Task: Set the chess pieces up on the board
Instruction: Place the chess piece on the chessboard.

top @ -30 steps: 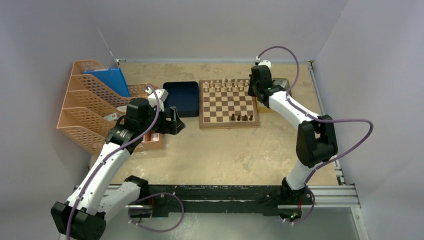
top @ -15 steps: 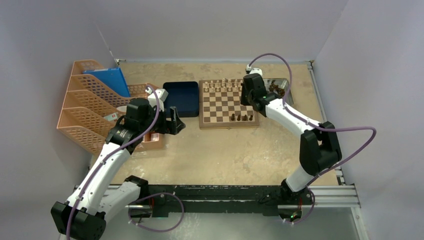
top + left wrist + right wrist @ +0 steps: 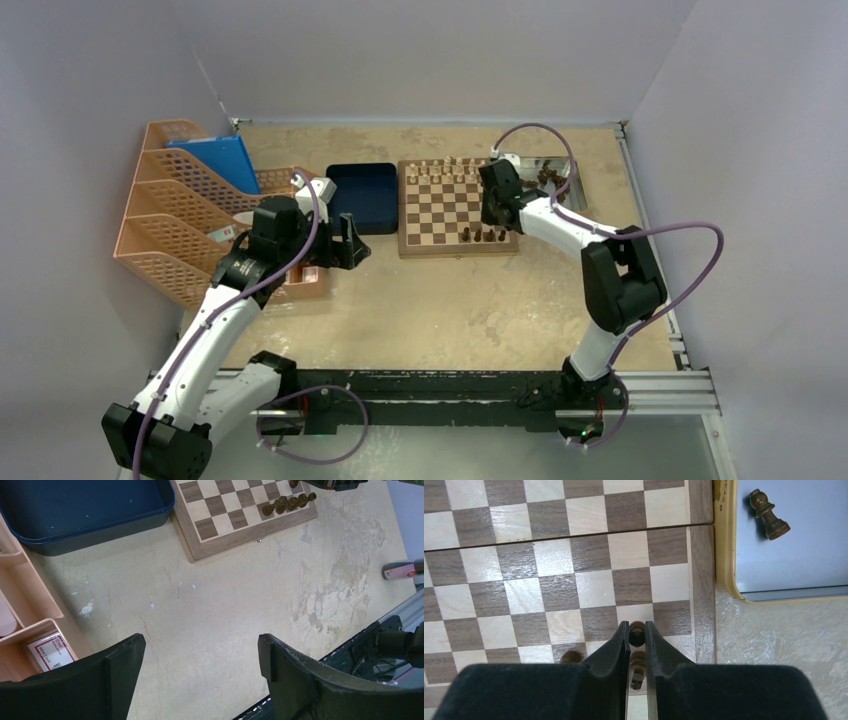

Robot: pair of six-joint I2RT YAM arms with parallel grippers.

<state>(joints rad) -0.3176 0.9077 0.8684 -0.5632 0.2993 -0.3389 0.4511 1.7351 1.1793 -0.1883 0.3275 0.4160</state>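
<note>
Chess pieces (image 3: 478, 236): in the overhead view a short dark row stands on the board (image 3: 458, 208) along its near edge, toward the near right corner. The board lies at the far middle of the bench, with a blue tray (image 3: 363, 197) against its left edge and a silver tray (image 3: 560, 170) beside its far right corner. A second ago my right arm hung over the silver tray. My right claw (image 3: 491, 218) is now above the right side of the board. My left claw (image 3: 355, 243) has not shifted and sits off the blue tray's near edge.

Left wrist view: my left claw (image 3: 197, 647) is spread wide and holds nothing, over bare bench. The board's near left corner (image 3: 235, 535) and the dark row (image 3: 287, 502) show at the top.

Right wrist view: my right claw (image 3: 637, 630) is pinched tight on one dark chessman (image 3: 637, 634), above the board (image 3: 549, 585) close to its right border. Another dark piece (image 3: 637, 672) shows below it between my fingers. One pawn (image 3: 769, 521) lies in the silver tray (image 3: 784, 580).
</note>
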